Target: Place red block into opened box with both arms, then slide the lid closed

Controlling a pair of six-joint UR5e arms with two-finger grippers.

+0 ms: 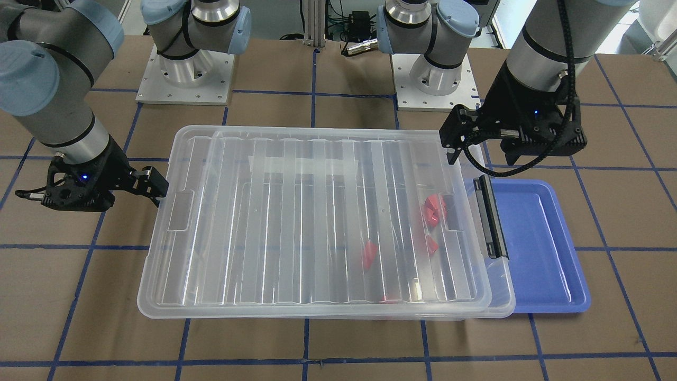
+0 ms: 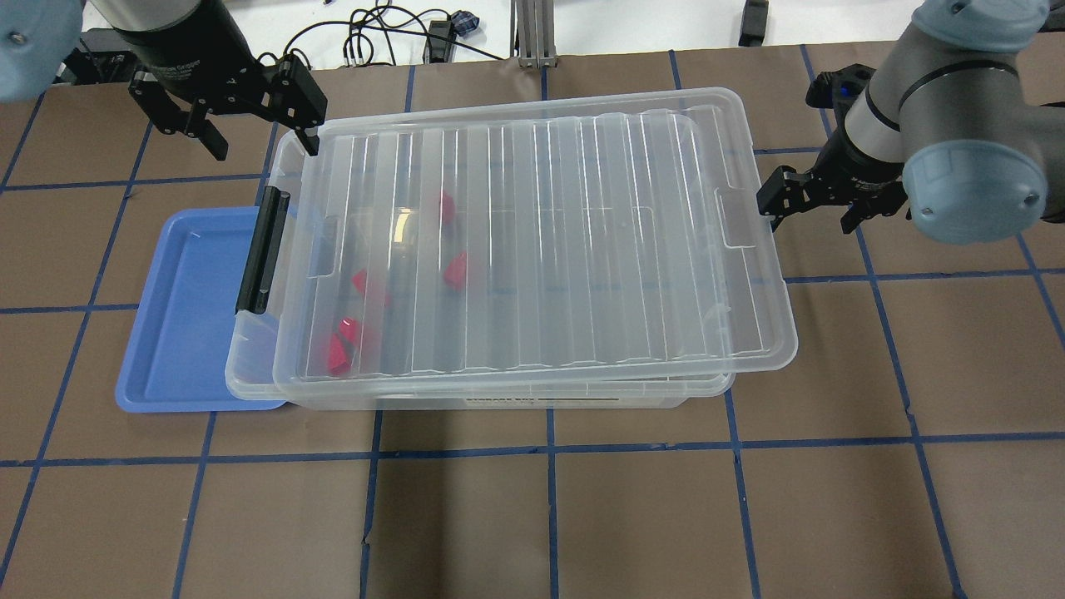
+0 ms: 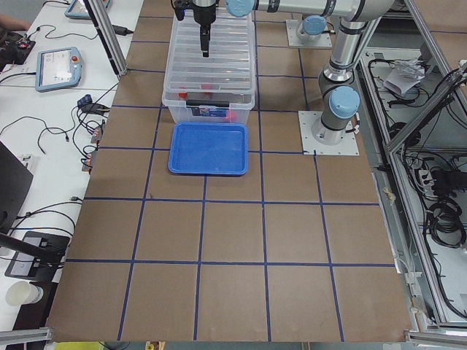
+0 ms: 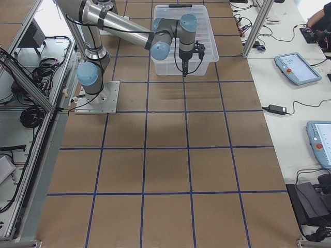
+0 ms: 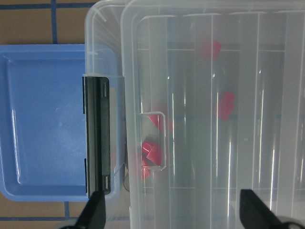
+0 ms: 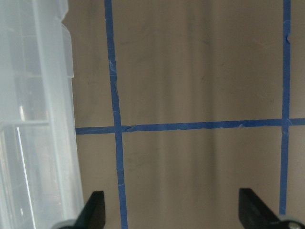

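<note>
The clear box point(image 2: 250, 366) stands mid-table with its black clip point(image 2: 262, 249) at my left end. The ribbed lid point(image 2: 582, 249) lies on top, shifted toward my right, so a narrow strip at the clip end stays uncovered. Several red blocks point(image 2: 455, 270) lie inside, seen through the lid point(image 5: 214, 143), most of them near the clip end point(image 5: 152, 152). My left gripper point(image 2: 260, 141) hangs open above that end point(image 5: 174, 214), holding nothing. My right gripper point(image 2: 811, 216) is open beside the lid's right short edge point(image 6: 174, 217); whether it touches the lid I cannot tell.
An empty shallow blue tray point(image 2: 183, 333) lies against the box's clip end, on my left. Brown table surface with blue tape lines runs all round. The two arm bases point(image 1: 185, 79) stand behind the box.
</note>
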